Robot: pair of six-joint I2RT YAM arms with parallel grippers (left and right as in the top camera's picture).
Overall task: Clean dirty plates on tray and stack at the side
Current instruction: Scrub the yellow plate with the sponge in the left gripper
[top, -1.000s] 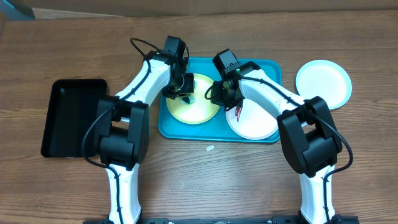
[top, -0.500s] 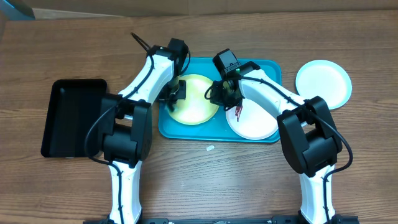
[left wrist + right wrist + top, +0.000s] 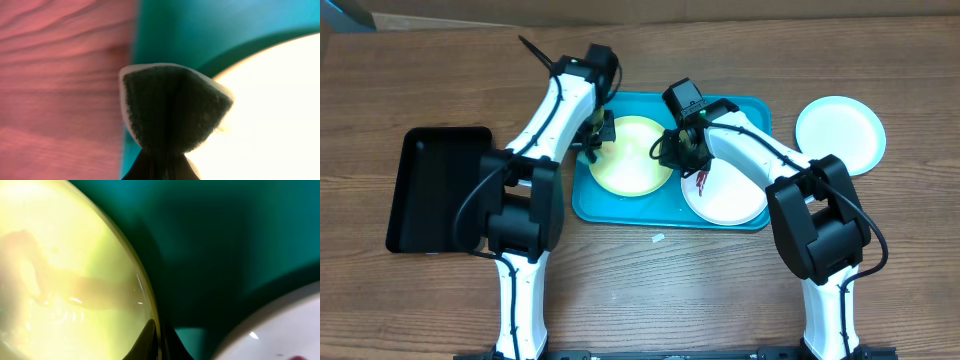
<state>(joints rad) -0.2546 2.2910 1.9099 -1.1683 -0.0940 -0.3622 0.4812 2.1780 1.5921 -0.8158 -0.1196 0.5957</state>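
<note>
The turquoise tray (image 3: 745,108) holds a pale yellow-green plate (image 3: 632,160) on its left and a white plate (image 3: 732,198) with a reddish smear (image 3: 702,181) on its right. A third plate (image 3: 840,134), bluish-white, lies on the table to the tray's right. My right gripper (image 3: 672,152) is shut on the yellow-green plate's right rim (image 3: 145,300). My left gripper (image 3: 594,135) is shut on a dark green sponge (image 3: 172,107) at the tray's left edge, beside the plate's left rim (image 3: 260,100).
A black tray (image 3: 435,185) lies on the wooden table at the left. A small white scrap (image 3: 659,238) lies in front of the turquoise tray. The left arm is over the tray's left edge, the right arm over its right half.
My left gripper has swept the sponge from the middle of the yellow-green plate leftward to the tray's left edge. The right gripper has kept its hold on the plate's rim.
</note>
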